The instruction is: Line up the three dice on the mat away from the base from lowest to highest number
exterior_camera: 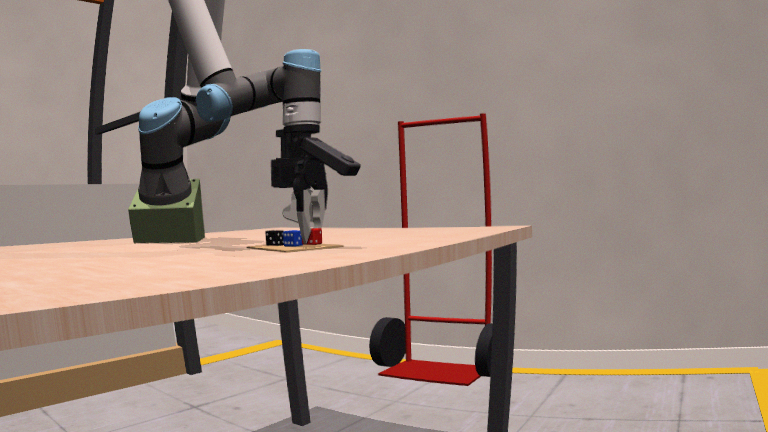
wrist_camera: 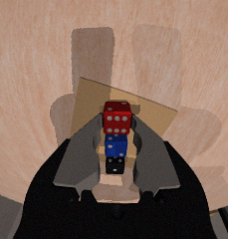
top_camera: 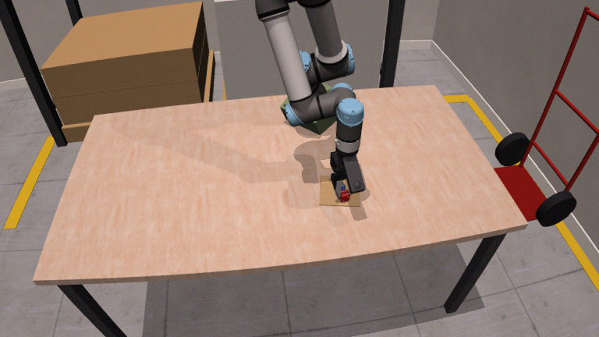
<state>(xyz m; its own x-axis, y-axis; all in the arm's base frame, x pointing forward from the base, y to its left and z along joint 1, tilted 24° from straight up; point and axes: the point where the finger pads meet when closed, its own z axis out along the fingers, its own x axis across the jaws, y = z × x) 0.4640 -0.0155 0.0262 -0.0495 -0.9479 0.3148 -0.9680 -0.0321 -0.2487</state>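
Three dice stand in a row on the small tan mat (top_camera: 327, 200) (exterior_camera: 331, 246) (wrist_camera: 155, 117). The black die (exterior_camera: 274, 237) (wrist_camera: 114, 165) is nearest the robot's base. The blue die (exterior_camera: 292, 237) (wrist_camera: 115, 145) is in the middle and also shows in the top view (top_camera: 342, 188). The red die (top_camera: 345, 195) (exterior_camera: 315, 236) (wrist_camera: 116, 119) is farthest out. My gripper (top_camera: 344, 192) (exterior_camera: 309, 232) (wrist_camera: 116, 114) points straight down and is shut on the red die, holding it at mat level. I cannot tell whether the red die rests on the mat.
The robot's green base block (exterior_camera: 165, 216) stands on the wooden table (top_camera: 176, 183) behind the mat. A red hand truck (top_camera: 547, 174) (exterior_camera: 441, 246) stands off the table's right end. A large cardboard box (top_camera: 128, 59) sits behind the table.
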